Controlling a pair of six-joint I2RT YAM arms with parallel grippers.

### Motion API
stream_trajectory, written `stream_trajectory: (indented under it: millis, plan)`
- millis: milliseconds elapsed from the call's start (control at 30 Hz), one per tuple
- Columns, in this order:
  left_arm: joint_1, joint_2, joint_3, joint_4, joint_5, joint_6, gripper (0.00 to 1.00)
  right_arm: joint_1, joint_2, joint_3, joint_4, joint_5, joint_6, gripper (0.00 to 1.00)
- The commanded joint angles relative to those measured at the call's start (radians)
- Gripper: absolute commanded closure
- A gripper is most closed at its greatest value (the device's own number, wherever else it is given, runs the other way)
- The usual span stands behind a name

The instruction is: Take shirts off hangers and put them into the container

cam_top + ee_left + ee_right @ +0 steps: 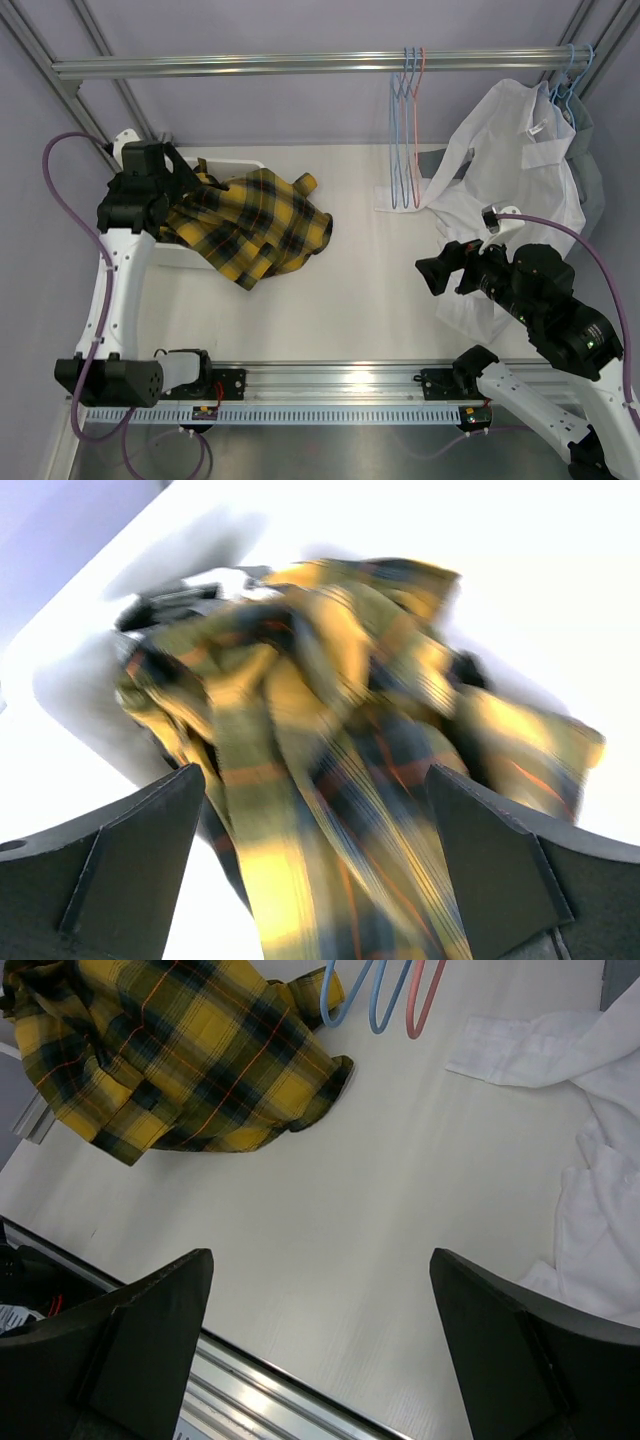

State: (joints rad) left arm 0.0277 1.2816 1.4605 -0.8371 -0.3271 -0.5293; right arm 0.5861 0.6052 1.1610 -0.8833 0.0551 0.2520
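**Plaid shirt heaped over the tub, left pincer spread wide above it**

The left pincer hangs over the tub with its jaws far apart and nothing gripped. The plaid shirt lies bunched beneath it, partly in the tub and spilling over the tub's right rim onto the table, probably because it is bigger than the tub. Well right of the tub, the right pincer is also fully open and empty, poised over bare table beside the white shirt. That shirt seems to hang from the rail, likely the next to come off. Bare hangers dangle between the tub and it.
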Motion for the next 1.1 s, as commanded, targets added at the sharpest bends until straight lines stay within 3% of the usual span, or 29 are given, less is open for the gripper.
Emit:
stream_trajectory:
  millis: [0, 167, 333, 433, 733, 1067]
  plan:
    - [-0.089, -0.102, -0.057, -0.054, -0.047, -0.063, 0.01, -0.002, 0.008, 0.006, 0.046, -0.044, -0.043, 0.01]
    - [-0.354, -0.249, -0.218, -0.111, -0.111, -0.239, 0.01, -0.002, 0.002, -0.009, 0.052, -0.086, -0.059, 0.01]
    - [-0.657, -0.277, -0.316, -0.215, -0.269, -0.504, 0.01, -0.002, -0.015, -0.030, 0.050, -0.118, -0.063, 0.00]
    - [-0.757, -0.234, -0.356, -0.203, -0.291, -0.593, 0.01, -0.003, -0.027, -0.037, 0.052, -0.126, -0.069, 0.01]
    - [-0.802, 0.022, -0.358, -0.086, -0.361, -0.682, 0.01, -0.003, -0.054, -0.026, 0.017, -0.147, -0.085, 0.01]
    - [-0.779, 0.156, -0.310, -0.120, -0.478, -0.784, 0.01, -0.003, -0.085, -0.030, -0.011, -0.149, -0.100, 0.01]
